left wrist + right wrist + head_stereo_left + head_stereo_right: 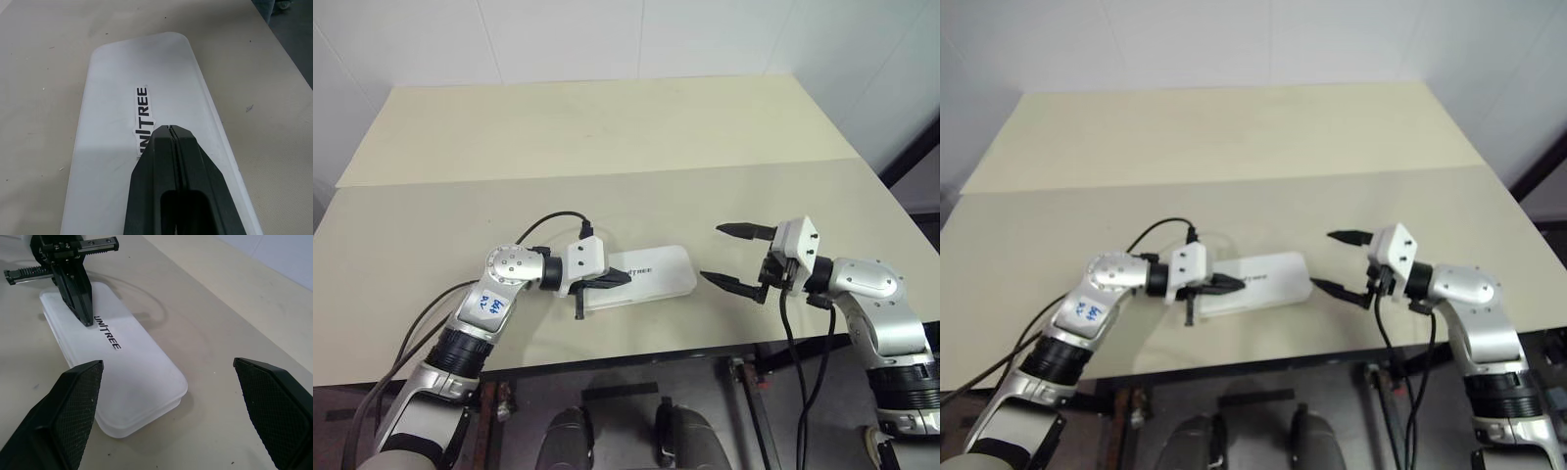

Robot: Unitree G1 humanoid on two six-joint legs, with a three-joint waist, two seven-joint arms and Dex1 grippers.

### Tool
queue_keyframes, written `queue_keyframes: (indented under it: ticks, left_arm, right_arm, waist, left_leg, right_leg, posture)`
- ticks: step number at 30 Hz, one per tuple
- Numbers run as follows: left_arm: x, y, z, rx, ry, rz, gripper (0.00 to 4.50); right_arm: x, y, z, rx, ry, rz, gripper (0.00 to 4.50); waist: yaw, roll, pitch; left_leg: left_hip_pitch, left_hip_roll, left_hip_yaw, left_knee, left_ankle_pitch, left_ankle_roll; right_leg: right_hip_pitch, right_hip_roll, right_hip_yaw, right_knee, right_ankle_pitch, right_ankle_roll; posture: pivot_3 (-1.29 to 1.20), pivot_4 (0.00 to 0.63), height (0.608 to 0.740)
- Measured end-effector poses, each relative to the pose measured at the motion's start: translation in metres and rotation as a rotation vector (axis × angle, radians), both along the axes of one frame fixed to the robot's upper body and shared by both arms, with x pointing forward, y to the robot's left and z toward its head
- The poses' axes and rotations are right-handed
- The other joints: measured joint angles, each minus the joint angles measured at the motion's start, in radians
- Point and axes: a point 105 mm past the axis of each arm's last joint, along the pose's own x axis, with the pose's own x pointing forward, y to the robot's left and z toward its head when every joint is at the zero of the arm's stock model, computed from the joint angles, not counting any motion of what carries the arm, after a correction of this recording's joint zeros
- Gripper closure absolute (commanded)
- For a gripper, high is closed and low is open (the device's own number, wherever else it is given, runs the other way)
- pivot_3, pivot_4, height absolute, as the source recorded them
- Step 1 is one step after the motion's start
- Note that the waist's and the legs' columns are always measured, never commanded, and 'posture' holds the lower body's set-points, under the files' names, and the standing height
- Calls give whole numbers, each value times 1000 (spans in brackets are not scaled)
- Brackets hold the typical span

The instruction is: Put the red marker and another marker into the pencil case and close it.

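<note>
Near edge of the table point(636, 357): the closed white pencil case point(658, 274) lies flat just inside it, long axis running left to right, with little bare surface between its near side and the table's drop-off. Left pincer point(625, 278), fingers pressed fully together and holding nothing, rests its tip on the lid at the left part of the case, covering the first letters of the dark "UNITREE" lettering point(142, 113); the case's left end is hidden behind this pincer in the head views. Right pincer point(732, 258), fingers spread wide and empty, hovers just right of the case's rounded right end, apart from it. The lid hides the case's interior, so neither marker can be made out. Farther back, a seam point(607, 176) crosses the table from left to right; beyond it the surface is bare up to the white wall point(626, 39).
</note>
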Motion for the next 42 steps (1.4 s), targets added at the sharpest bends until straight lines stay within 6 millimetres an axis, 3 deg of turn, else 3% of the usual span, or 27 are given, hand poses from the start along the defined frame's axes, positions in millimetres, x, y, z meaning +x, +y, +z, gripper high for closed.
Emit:
queue_keyframes:
  ticks: [18,26,35,38,42]
  left_arm:
    - [-4,9,-2,103,5,4,4467]
    - [-2,5,0,-98,76,78,4467]
    - [6,33,58,-481,-14,162,4467]
    - [1,52,61,-499,-23,192,3853]
    - [-8,77,53,-463,-19,237,2523]
  right_arm:
    - [0,8,3,41,-19,1,0]
    - [0,10,1,52,-14,0,0]
    - [1,10,0,48,-7,12,0]
    - [5,5,-4,48,5,12,0]
    - [7,-2,-13,43,31,20,0]
  waist:
    - [-19,2,-3]
    - [-16,2,-3]
    - [-17,2,-3]
    - [-21,2,-3]
    - [-21,2,-3]
  left_leg:
    - [1,1,0,-1,0,0]
    - [0,0,0,0,0,0]
    - [-1,0,0,0,0,0]
    - [0,0,1,-1,0,0]
    - [0,1,1,-2,0,-1]
  right_leg:
    - [0,0,0,0,0,-1]
    - [0,0,0,1,0,0]
    - [-1,0,0,1,0,0]
    - [-1,1,0,1,0,0]
    - [-1,1,0,0,0,0]
  posture:
    - [0,150,740]
    - [0,150,740]
    - [0,150,740]
    - [0,150,740]
    - [0,150,740]
